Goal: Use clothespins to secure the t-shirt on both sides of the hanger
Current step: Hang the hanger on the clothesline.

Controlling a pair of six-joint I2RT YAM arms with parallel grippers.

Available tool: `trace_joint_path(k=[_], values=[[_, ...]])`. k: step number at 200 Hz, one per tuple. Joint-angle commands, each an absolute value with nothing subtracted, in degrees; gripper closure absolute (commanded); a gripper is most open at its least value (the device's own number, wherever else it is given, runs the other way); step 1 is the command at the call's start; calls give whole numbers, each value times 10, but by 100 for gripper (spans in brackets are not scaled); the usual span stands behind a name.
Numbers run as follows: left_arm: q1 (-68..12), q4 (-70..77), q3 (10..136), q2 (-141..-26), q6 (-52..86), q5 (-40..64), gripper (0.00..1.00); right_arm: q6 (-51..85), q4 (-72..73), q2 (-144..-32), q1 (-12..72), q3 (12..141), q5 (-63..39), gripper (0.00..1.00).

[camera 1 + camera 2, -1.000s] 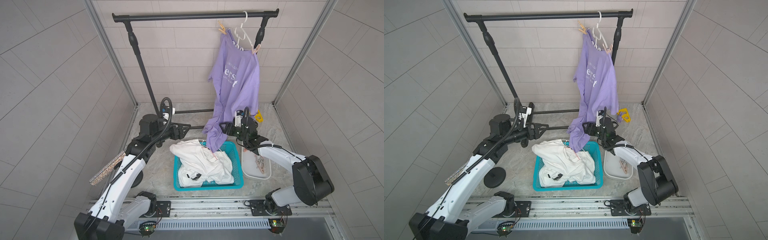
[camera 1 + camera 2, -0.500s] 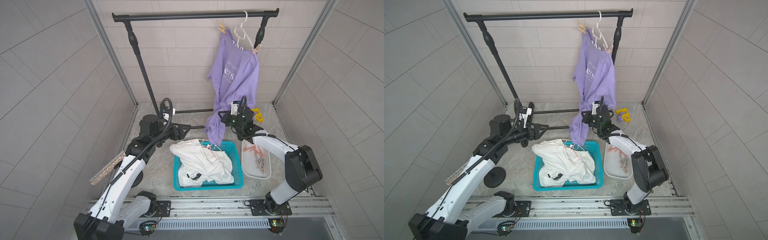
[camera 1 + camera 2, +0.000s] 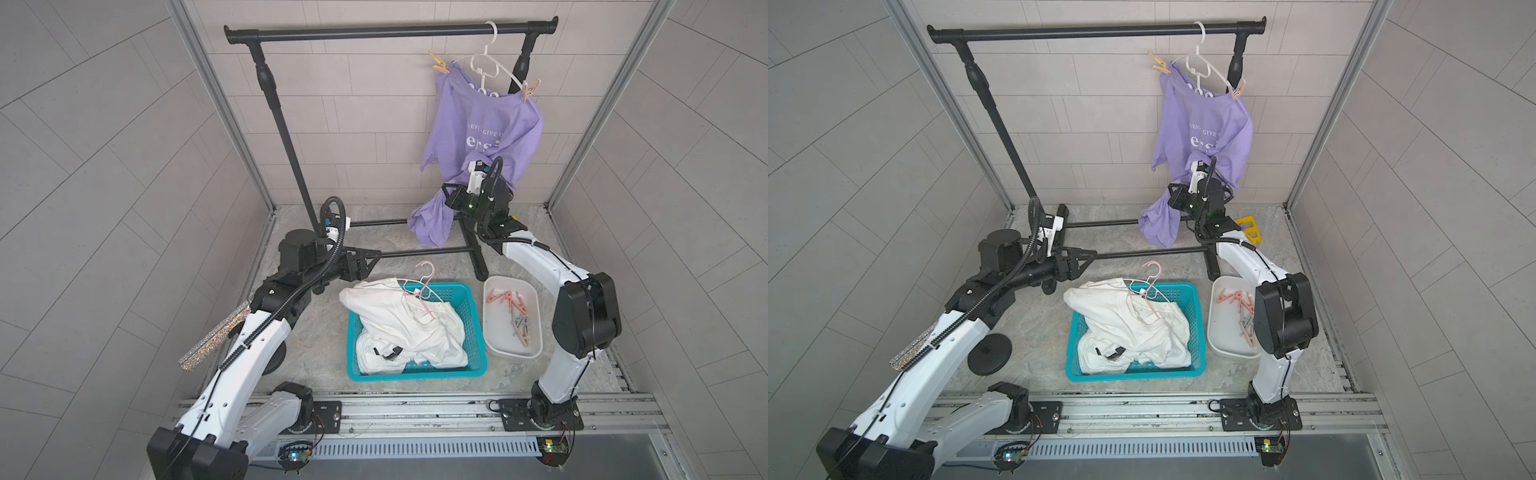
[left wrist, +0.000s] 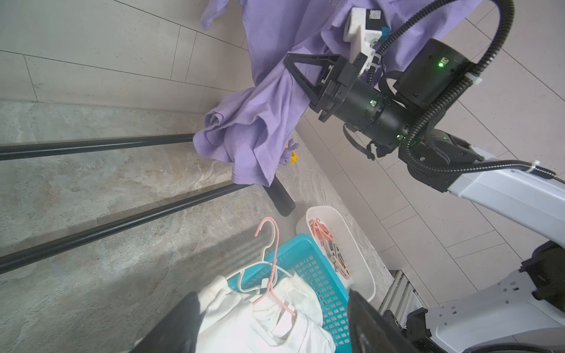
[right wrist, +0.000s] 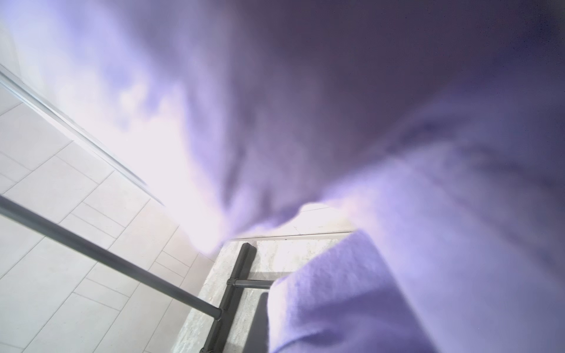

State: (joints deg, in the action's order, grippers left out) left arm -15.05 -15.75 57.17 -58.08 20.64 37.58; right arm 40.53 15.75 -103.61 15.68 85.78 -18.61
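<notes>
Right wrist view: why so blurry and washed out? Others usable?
Right wrist view: purple printed t-shirt sits close to the lens, out of focus, blown-out patch beside it. Left wrist view: sharp. Both top views: sharp, wide-angle bending at edges.

Pale grey-beige tiled walls (image 3: pixel 374 124) close in on three sides, with bare metal posts (image 3: pixel 222 108) in the back corners, over a mottled grey stone floor (image 3: pixel 320 328) where a black clothes rack (image 3: pixel 374 30) stands against the back wall and a metal rail (image 3: pixel 415 409) edges the front, all evenly lit.
</notes>
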Motion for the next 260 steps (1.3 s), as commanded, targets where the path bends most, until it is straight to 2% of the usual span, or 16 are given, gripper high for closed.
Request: trace_joint_path(k=[1, 34, 63, 77, 108, 163, 215, 260], values=[[-155, -175, 570, -574, 183, 372, 21, 400, 140, -1057, 155, 871, -183, 86], [-155, -188, 577, -578, 170, 375, 21, 384, 126, -1069, 152, 856, -187, 74], [-157, -199, 581, -584, 159, 381, 21, 363, 89, -1058, 152, 845, -195, 43], [-158, -203, 585, -587, 153, 381, 21, 346, 67, -1043, 152, 833, -203, 23], [-163, -207, 592, -598, 145, 383, 21, 300, -33, -998, 152, 820, -188, 1], [-184, -207, 606, -630, 133, 377, 22, 255, -237, -883, 152, 772, -73, 0], [-210, -193, 618, -663, 120, 373, 22, 257, -323, -773, 150, 678, 15, 0], [-215, -179, 610, -672, 109, 371, 22, 287, -360, -679, 126, 590, 39, 9]])
